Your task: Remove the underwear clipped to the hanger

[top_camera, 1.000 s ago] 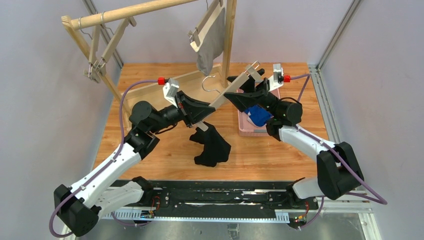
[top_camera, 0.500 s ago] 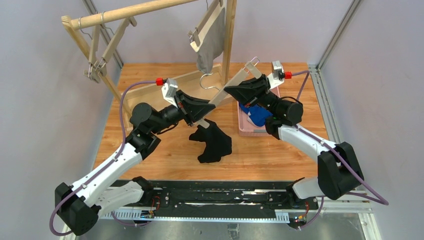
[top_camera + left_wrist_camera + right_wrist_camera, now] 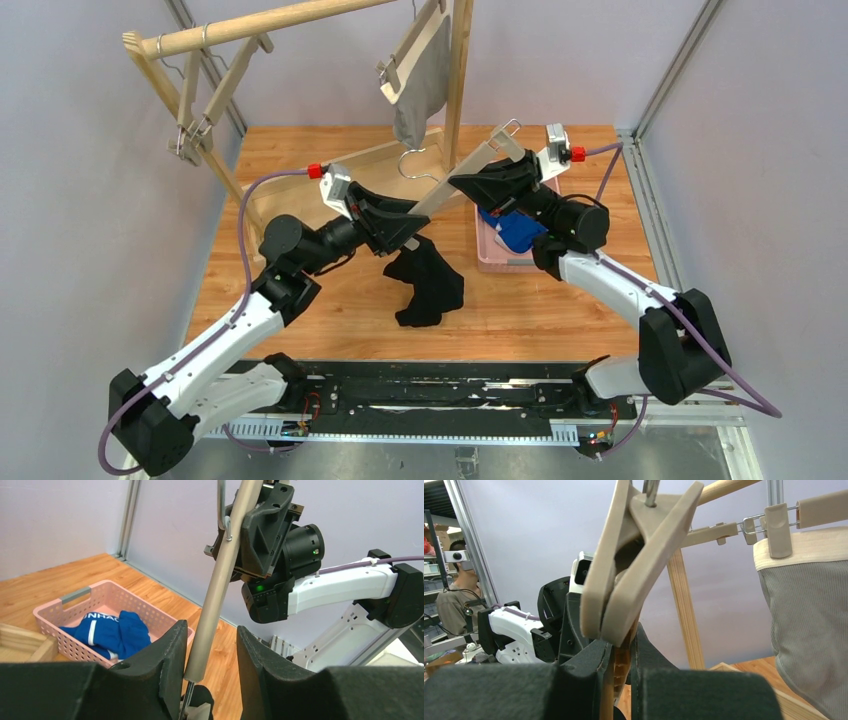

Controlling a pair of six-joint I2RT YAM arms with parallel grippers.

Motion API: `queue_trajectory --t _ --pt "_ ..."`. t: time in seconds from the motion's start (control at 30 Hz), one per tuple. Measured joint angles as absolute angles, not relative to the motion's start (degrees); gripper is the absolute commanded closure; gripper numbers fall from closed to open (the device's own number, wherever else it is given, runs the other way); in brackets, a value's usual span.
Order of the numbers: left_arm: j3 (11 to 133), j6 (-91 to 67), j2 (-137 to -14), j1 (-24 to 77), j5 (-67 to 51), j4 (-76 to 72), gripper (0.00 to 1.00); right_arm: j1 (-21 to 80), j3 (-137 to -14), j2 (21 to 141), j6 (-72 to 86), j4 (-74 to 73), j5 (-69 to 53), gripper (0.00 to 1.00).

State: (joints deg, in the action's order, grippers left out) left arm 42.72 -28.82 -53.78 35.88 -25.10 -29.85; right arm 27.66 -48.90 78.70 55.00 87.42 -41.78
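A wooden clip hanger [image 3: 442, 198] slants between both arms above the table's middle. My right gripper [image 3: 470, 187] is shut on its upper end, just under a beige clip [image 3: 634, 555]. My left gripper [image 3: 412, 228] is open around the lower end; the hanger bar [image 3: 220, 580] passes between its spread fingers. Black underwear [image 3: 430, 285] droops from that lower end to the table; whether a clip holds it I cannot tell. Blue underwear [image 3: 515, 232] lies in the pink basket [image 3: 490, 262]. Grey underwear [image 3: 420, 85] hangs clipped to another hanger on the rack.
A wooden rack [image 3: 270, 25] spans the back, with bare hangers [image 3: 200, 100] at its left end and an upright post [image 3: 458, 70] beside the grey garment. Its base frame [image 3: 300, 180] lies behind my left arm. Walls close in on both sides.
My right gripper has shut on the hanger's upper end. My left gripper's jaws have parted off the bar. The black underwear has shifted slightly right.
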Motion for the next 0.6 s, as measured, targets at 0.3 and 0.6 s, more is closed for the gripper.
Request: queue_trajectory --t 0.3,0.6 --pt "39.51 -25.34 -46.11 36.16 -23.27 -28.47 0.4 27.66 -48.88 76.79 54.54 87.07 -41.76 0.99" --pt "39.46 -22.13 -43.35 36.21 -21.58 -24.84 0.32 27.66 -48.88 75.02 54.41 86.85 -41.78 0.99"
